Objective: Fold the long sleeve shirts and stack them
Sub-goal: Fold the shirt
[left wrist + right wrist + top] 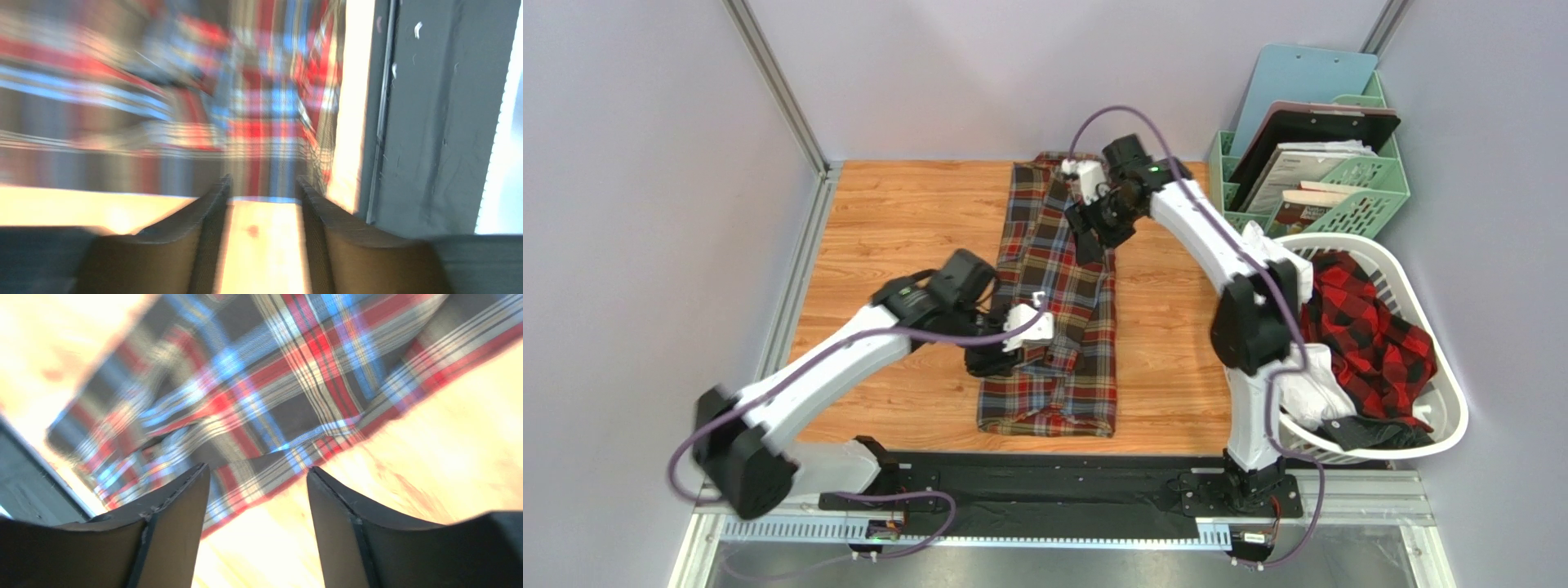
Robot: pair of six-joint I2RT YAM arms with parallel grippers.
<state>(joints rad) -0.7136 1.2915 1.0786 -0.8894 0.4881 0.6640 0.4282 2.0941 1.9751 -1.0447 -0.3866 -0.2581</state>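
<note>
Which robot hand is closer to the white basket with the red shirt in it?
Right. The right gripper hovers over the far end of the plaid shirt, nearer to the laundry basket. The left gripper is farther away, over the shirt's near half.

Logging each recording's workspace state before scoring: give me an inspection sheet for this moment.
Surface: wooden table, with a black mat along its near edge.
Job's things: dark plaid shirt folded into a long strip, flat on the table; red-and-black shirt heaped in the white basket on the right.
Clutter: green organizer holding clipboards and papers, far right corner.
Grippers: left gripper open, over the strip's near left edge; right gripper open, above its far end; both empty.
Cables: purple cables loop along both arms.
Surroundings: pale enclosure walls; nothing else seen.
</note>
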